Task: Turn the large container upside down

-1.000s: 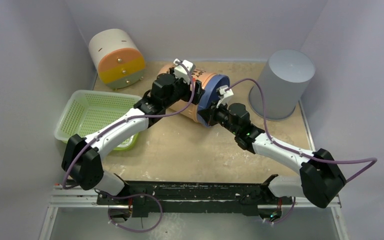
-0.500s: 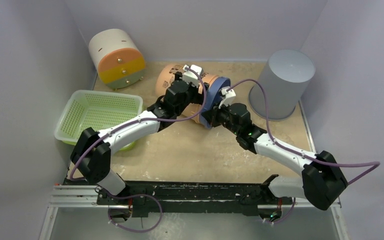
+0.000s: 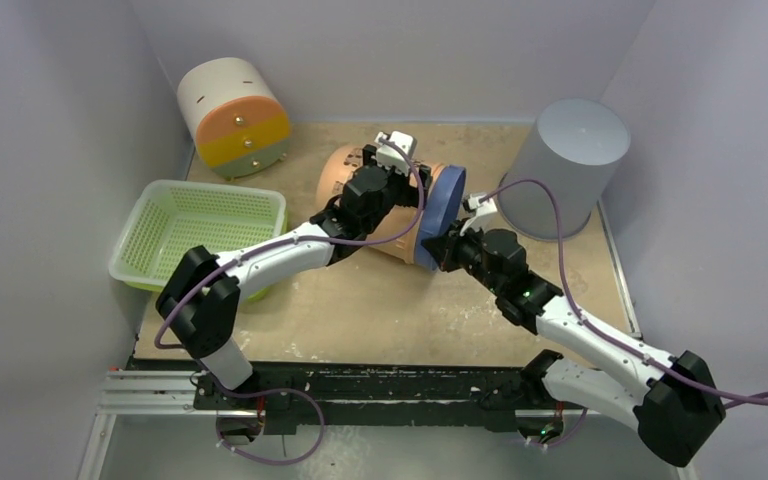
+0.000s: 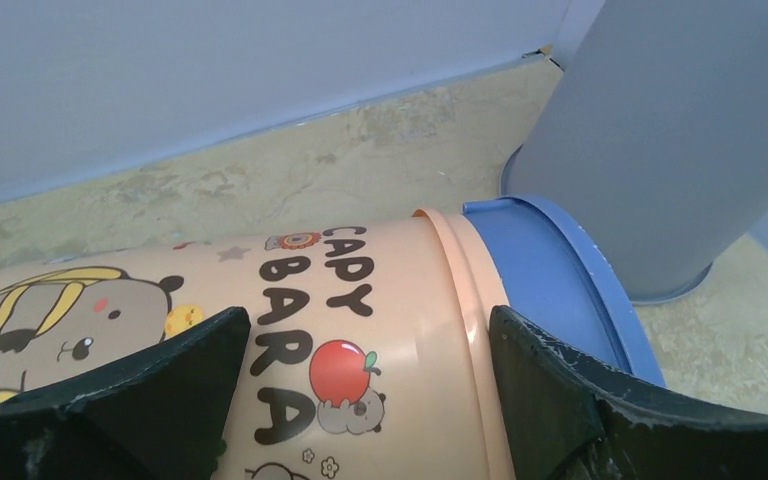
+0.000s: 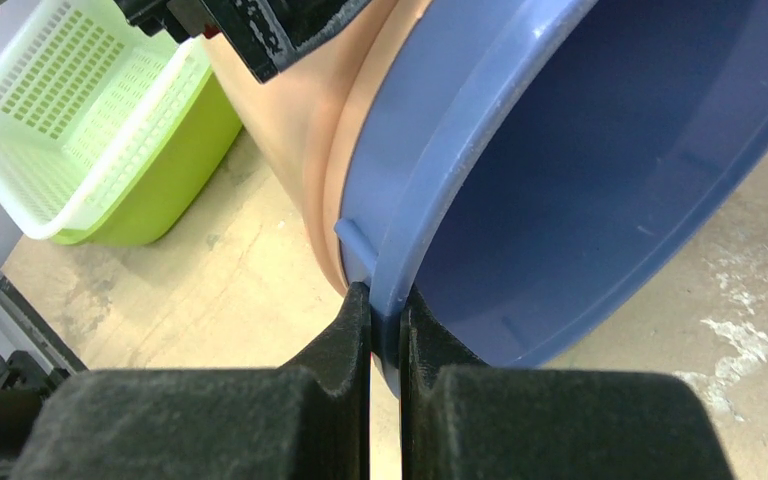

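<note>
**While it lies on its side, the large container is clamped at the rim**

Where the scene is taken from above, the large container (image 3: 400, 232) is found on its side toward the back of the tabletop (image 3: 360, 300). Its peach base is turned left and its blue rim (image 3: 445, 205) right. The right claw (image 3: 438, 245) is set at the rim's near edge, and the left claw (image 3: 385, 168) is laid over the body from above.

What that view leaves unclear is settled by the right wrist camera: both fingers are pressed together on the rim wall, one inside and one outside, just beside a small tab. A green basket (image 5: 80, 120) is seen beyond the container.

By the left wrist camera alone the printed side is shown — "CAPY BARA" lettering, a cartoon animal, a red apple. The left fingers are seen spread wide apart, spaced along the length of the body. Whether they press on it cannot be told. A grey bin (image 4: 680, 130) is seen standing past the rim; from above the two are shown near but apart.
</note>
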Tool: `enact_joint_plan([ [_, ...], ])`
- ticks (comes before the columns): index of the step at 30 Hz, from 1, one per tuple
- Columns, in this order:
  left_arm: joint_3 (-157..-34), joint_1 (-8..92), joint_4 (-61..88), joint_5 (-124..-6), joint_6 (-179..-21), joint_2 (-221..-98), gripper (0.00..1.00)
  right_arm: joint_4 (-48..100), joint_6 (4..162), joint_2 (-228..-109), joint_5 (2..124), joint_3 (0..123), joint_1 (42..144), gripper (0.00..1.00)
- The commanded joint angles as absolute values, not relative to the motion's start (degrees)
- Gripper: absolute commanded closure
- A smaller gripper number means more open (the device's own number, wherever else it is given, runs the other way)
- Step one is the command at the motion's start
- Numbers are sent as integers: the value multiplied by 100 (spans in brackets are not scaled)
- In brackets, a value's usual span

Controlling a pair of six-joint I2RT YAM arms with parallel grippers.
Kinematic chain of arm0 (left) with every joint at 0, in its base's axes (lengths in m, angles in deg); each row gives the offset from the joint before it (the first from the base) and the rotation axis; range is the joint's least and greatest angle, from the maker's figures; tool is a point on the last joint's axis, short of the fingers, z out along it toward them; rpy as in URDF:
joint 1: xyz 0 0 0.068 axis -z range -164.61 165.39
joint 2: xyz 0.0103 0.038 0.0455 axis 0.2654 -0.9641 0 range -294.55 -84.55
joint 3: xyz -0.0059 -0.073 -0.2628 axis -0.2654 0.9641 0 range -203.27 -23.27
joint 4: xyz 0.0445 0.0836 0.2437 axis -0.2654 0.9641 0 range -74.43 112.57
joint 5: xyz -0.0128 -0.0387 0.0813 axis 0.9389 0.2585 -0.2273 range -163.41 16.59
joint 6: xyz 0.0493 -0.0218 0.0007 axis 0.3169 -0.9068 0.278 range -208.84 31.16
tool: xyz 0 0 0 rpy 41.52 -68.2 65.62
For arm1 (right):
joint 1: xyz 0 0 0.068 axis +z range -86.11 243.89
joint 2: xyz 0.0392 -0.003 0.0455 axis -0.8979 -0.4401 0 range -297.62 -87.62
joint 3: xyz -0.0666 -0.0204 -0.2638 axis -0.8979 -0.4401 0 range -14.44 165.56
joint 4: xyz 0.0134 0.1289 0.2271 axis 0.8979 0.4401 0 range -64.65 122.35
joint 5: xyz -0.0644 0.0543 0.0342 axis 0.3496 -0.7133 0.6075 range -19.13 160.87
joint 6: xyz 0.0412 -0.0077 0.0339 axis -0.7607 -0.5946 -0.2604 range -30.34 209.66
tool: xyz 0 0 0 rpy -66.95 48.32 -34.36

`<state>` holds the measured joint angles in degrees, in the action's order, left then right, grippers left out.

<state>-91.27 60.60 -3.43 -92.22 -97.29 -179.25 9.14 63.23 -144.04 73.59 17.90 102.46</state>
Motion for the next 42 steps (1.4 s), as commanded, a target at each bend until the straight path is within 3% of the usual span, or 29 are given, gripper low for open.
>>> enact_joint_plan([
  [1, -8791, 5327, 776, -10765, -9156, -18397, 16, 1086, 6387, -13760, 7855, 1575, 10292, 100],
  [16, -8546, 4888, 833, -11134, -9049, -18230, 16, 2450, 6219, -12832, 10143, 1670, 10267, 100],
  [26, -9146, 5301, 1247, -10856, -8969, -17835, 16, 1189, 6342, -13733, 8883, 1515, 10259, 100],
  [31, -9192, 5667, 1314, -9956, -8967, -17031, 15, 190, 6435, -14625, 8829, 1545, 10265, 100],
  [36, -8715, 5802, 797, -9033, -8689, -16377, 15, -322, 6529, -15277, 8549, 1854, 10261, 100],
  [42, -8308, 5817, -167, -8254, -8540, -16463, 15, -672, 6502, -15676, 8267, 2071, 10269, 100],
])
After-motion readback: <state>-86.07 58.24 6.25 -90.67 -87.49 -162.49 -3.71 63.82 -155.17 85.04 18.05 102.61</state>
